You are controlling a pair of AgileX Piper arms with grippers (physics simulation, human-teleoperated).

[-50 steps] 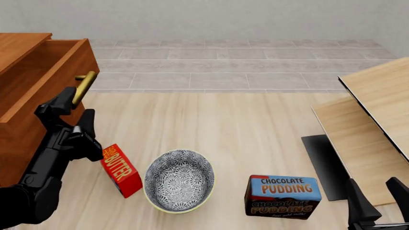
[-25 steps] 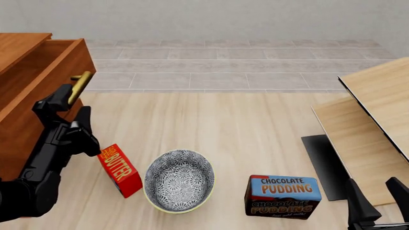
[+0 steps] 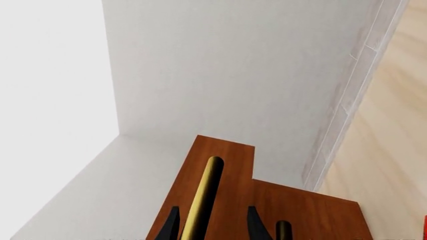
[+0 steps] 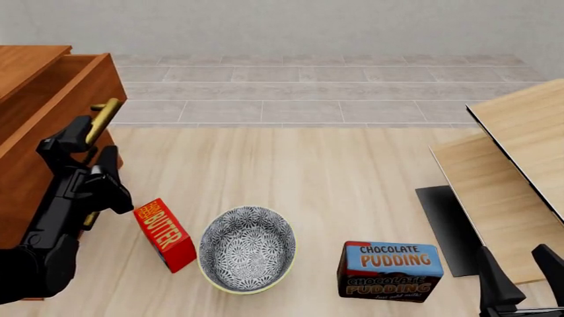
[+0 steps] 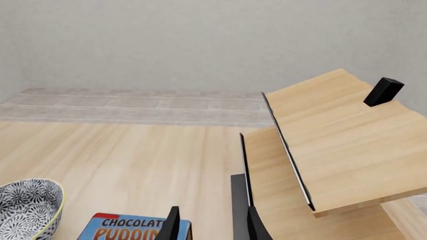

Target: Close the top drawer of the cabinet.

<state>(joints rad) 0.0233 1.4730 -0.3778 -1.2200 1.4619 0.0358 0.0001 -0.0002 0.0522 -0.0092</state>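
Note:
The cabinet point(image 4: 26, 191) stands at the far left in the front view. Its top drawer point(image 4: 113, 82) sticks out partly open towards the right, with its brass bar handle point(image 4: 104, 117) on the front. My left gripper point(image 4: 92, 144) is open, with its fingers either side of the handle. In the left wrist view the handle point(image 3: 205, 192) runs between the fingers point(image 3: 256, 226) of the left gripper point(image 3: 212, 226), against the drawer front point(image 3: 230, 160). My right gripper point(image 4: 522, 267) is open and empty at the front right, far from the cabinet; it also shows in the right wrist view point(image 5: 212, 226).
A red butter box point(image 4: 166, 234), a patterned bowl point(image 4: 247, 247) and a chocolate pudding box point(image 4: 390, 269) stand along the front. Pale light-wood boards point(image 4: 520, 152) and a dark mat point(image 4: 450, 228) lie at the right. A lower drawer's handle point(image 3: 283, 230) shows beside the left fingers.
The top drawer has slid left, further into the cabinet. My left gripper has moved left with it, staying at the handle. The right arm has not moved.

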